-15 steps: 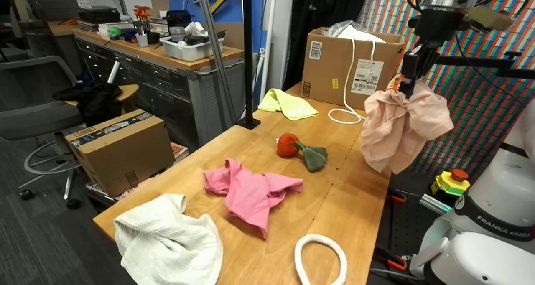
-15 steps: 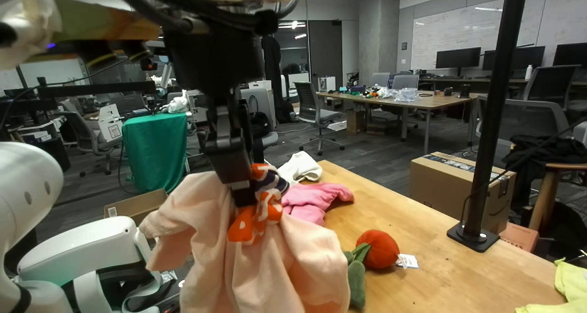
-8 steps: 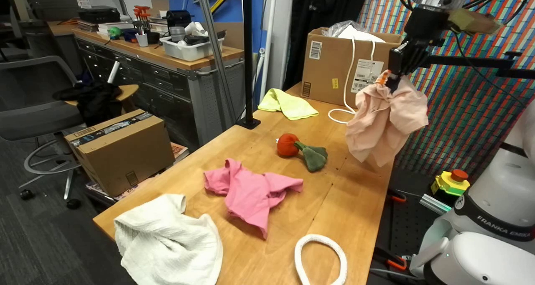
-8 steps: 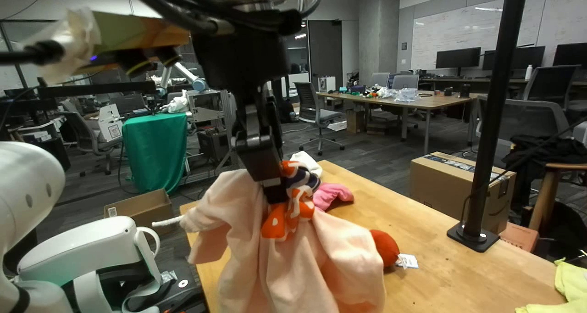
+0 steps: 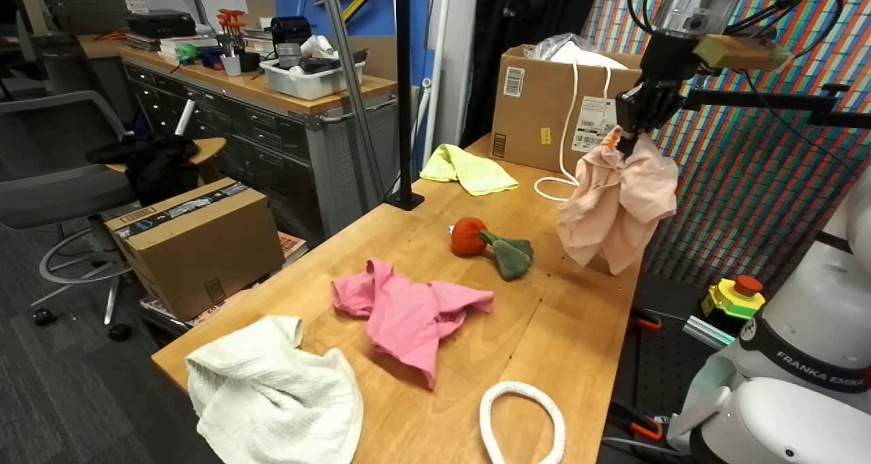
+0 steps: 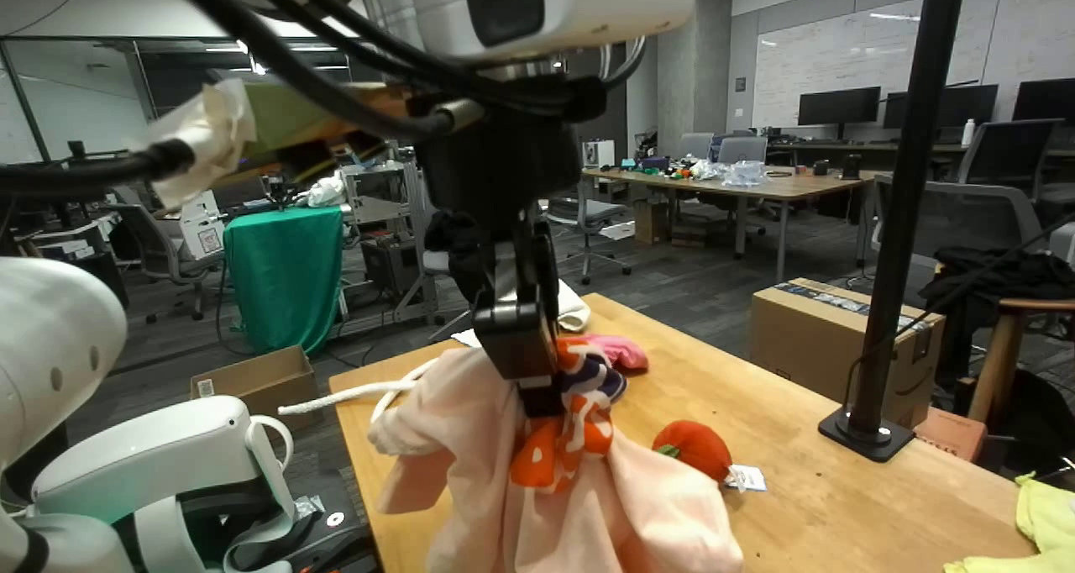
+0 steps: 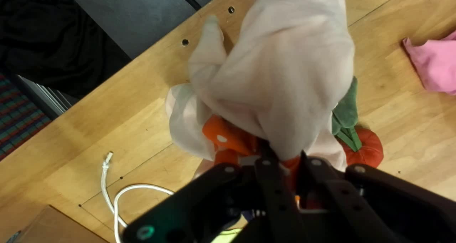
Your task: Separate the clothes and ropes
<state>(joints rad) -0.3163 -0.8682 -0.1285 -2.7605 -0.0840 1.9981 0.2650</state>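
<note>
The wooden table (image 5: 558,341) is bearing scattered soft things while the Panda arm (image 5: 803,304) is swinging outward from its base and dipping slightly. At the table's end the cardboard box (image 5: 527,113) is standing. The peach cloth (image 5: 616,209) is travelling with the arm: compared with a second ago, it is dangling farther in over the wood, though I can't tell whether its hem is touching. The white cloth (image 5: 272,389), pink cloth (image 5: 412,307) and yellow-green cloth (image 5: 473,171) are staying put. The gripper (image 5: 627,145) is pinching the peach cloth's gathered top, so I'd judge this piece is being sorted, not yet released. The looped white rope (image 5: 514,387), where it is showing, is lying apart from the cloths. The trailing white cord (image 5: 562,152) is running down the box onto the table, near the carried cloth; a drop there could be mixing the two kinds. The red plush vegetable (image 5: 473,237) is sitting mid-table. The orange patterned fabric (image 6: 540,462) is bunching at the grip, perhaps a separate scrap.
</note>
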